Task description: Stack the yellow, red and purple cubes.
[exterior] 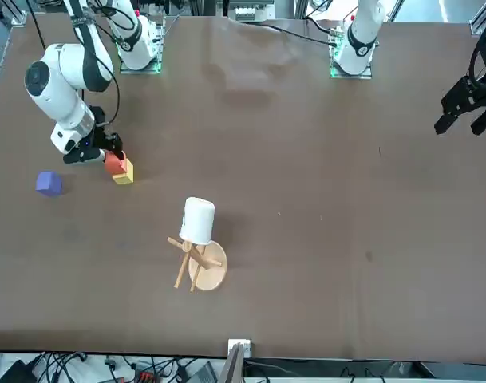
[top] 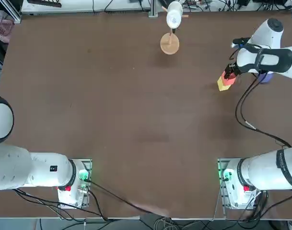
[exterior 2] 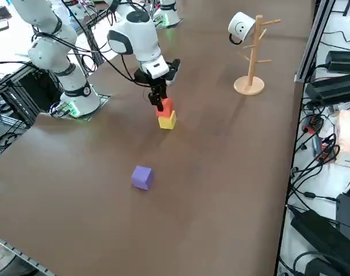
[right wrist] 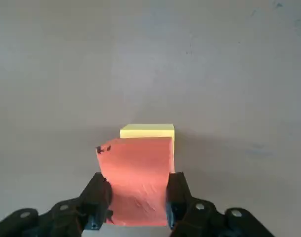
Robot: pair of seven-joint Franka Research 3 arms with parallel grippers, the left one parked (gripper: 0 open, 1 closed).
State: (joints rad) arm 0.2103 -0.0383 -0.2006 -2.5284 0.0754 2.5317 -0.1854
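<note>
Brown table [top: 136,120] fills the top view, w/ cables and lab clutter past its upper edge. I've got the right gripper [top: 228,74] at upper right of frame, clamped on the red cube [top: 228,76], which sits over the yellow cube [top: 225,85]. Purple cube [top: 264,77] peeks out from under the arm, just right of that pair. Wooden stand [top: 169,44] w/ a white mug [top: 174,15] is at top centre.

Front view: right gripper [exterior: 107,155] at left of frame, red cube [exterior: 115,163] pinched in it, on top of the yellow cube [exterior: 124,172]. Purple cube [exterior: 49,183] lies alone further left, apart from both. Stand [exterior: 199,263] and mug [exterior: 198,221] are lower centre.

Right side view: right gripper [exterior 2: 159,99] points down, upper centre; red cube [exterior 2: 165,107] rests on the yellow cube [exterior 2: 167,120], a bit skewed to it. Purple cube [exterior 2: 142,177] is below them in frame, well apart. Stand [exterior 2: 252,54] is upper right, mug [exterior 2: 241,26] hung on it.

Wrist view: both fingers [right wrist: 98,197] press the red cube's [right wrist: 138,173] sides; yellow cube [right wrist: 148,131] shows as a strip beyond it. Can't tell from here if the two are flush.
</note>
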